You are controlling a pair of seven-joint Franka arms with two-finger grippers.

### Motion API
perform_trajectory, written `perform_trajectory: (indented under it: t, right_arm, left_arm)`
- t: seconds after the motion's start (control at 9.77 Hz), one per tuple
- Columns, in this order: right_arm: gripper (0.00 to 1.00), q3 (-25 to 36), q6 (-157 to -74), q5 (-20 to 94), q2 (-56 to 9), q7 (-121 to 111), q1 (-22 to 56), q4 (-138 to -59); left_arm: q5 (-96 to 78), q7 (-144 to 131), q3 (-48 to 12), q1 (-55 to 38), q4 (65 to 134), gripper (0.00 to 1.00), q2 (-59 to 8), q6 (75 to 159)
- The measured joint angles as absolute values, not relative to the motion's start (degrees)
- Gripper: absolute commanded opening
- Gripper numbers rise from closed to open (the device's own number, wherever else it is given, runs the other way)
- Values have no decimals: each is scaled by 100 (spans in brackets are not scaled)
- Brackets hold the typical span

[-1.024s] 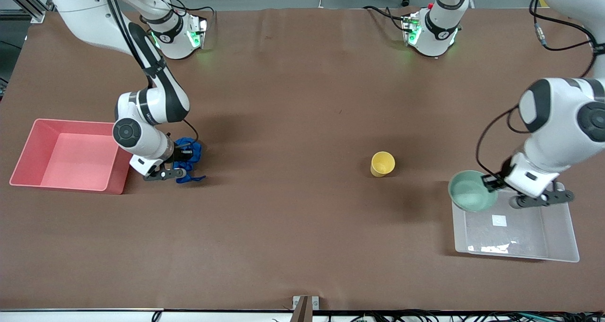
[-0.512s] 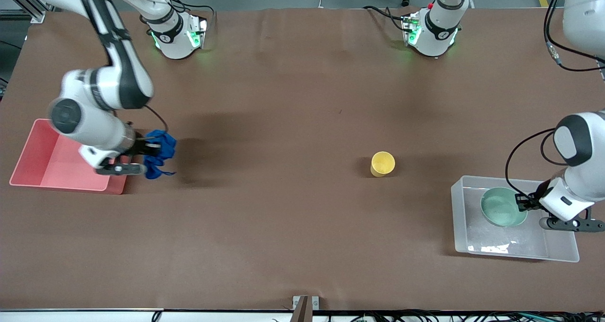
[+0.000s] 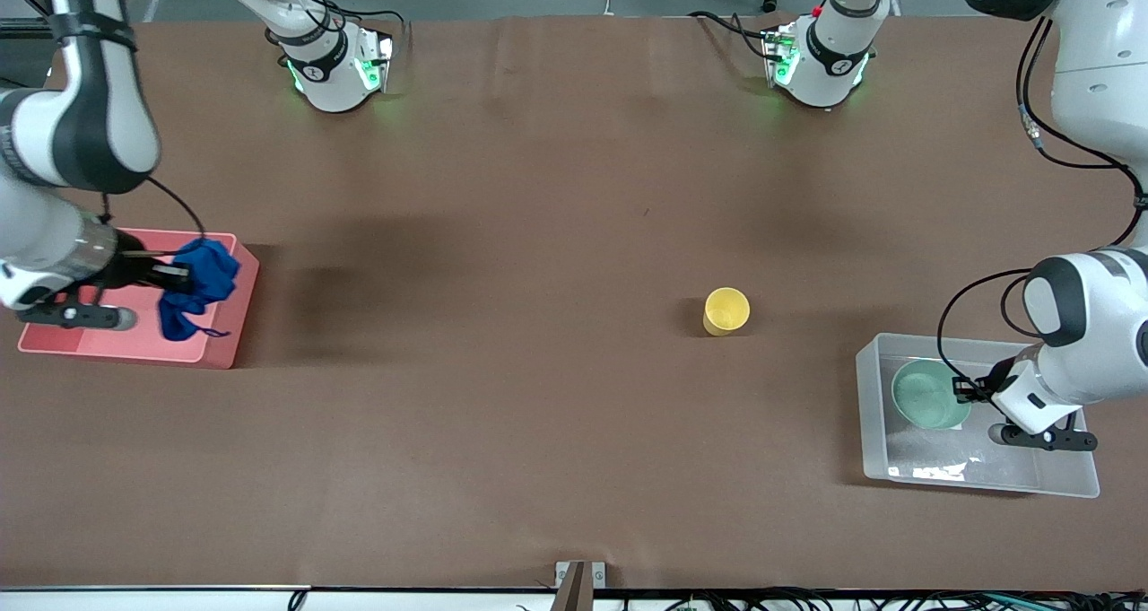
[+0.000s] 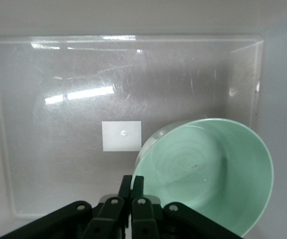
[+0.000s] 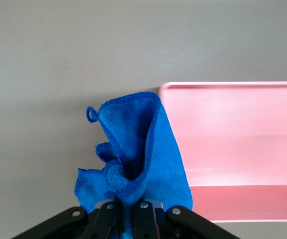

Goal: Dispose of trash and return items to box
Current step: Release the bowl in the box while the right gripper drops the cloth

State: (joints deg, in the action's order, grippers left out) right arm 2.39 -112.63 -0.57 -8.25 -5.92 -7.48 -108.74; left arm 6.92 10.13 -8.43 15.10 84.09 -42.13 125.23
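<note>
The right end effector (image 3: 175,276) hangs over the pink bin (image 3: 224,342) at the right arm's end of the bench (image 3: 538,234), its fingers pinched tight on the blue cloth (image 3: 199,283). The cloth droops in soft folds from the grip, over the bin's edge that faces the middle of the bench. In the right wrist view the cloth (image 5: 136,154) fans out from the closed fingers, with the pink bin (image 5: 242,149) beside and beneath it.

At the left arm's end, the left end effector (image 3: 967,389) is down in the clear plastic box (image 3: 1072,484), fingers clamped on the rim of the mint-green bowl (image 3: 924,394). The left wrist view shows the bowl (image 4: 208,174) tilted, mouth toward the camera, above the box floor, just beside the small white label (image 4: 122,135).

The yellow cup (image 3: 726,310) stands upright on the open bench, nearer the box than the pink bin, touched by nothing.
</note>
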Motion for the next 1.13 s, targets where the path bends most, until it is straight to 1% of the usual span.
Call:
perform_trajectory:
  t: [0.1,0.2,0.31,0.41,0.51,0.61,0.72,0.82,0.92,1.02,1.13]
  right_arm:
    - [5,247,-11442,-59,-917,-1001,-1079,-10901]
    - [5,251,-11656,-59,-1074,-1310,-1349,-10955]
    - [7,252,-11904,-60,-1271,-1523,-1536,-11027]
    - [7,252,-12181,-61,-1499,-1706,-1680,-11107]
    - [7,252,-12454,-61,-1709,-1836,-1797,-11187]
    - [9,252,-12744,-61,-1885,-1931,-1903,-11291]
    - [19,252,-12983,-61,-2017,-1988,-1965,-11402]
    - [47,251,-13093,-61,-2102,-1996,-1983,-11476]
    - [83,247,-13117,-61,-2140,-1997,-1984,-11493]
    - [100,242,-13122,-61,-2135,-1997,-1984,-11485]
    - [100,233,-13122,-61,-2126,-1996,-1983,-11456]
  left_arm:
    - [692,1013,-843,1516,8403,13,-4280,12527]
    - [692,1013,-844,1516,8392,30,-4338,12537]
    - [692,1013,-845,1516,8366,65,-4397,12588]
    - [692,1013,-845,1517,8307,90,-4426,12635]
    - [692,1013,-849,1520,8197,100,-4419,12646]
    - [692,1013,-857,1523,8046,100,-4368,12643]
    - [692,1009,-883,1511,7936,100,-4239,12560]
    - [692,890,-926,1471,7902,100,-4032,12341]
    - [692,587,-1004,1385,7900,100,-3761,11962]
    - [692,164,-1135,1275,7941,100,-3466,11548]
    - [692,-257,-1307,1183,8101,100,-3195,11321]
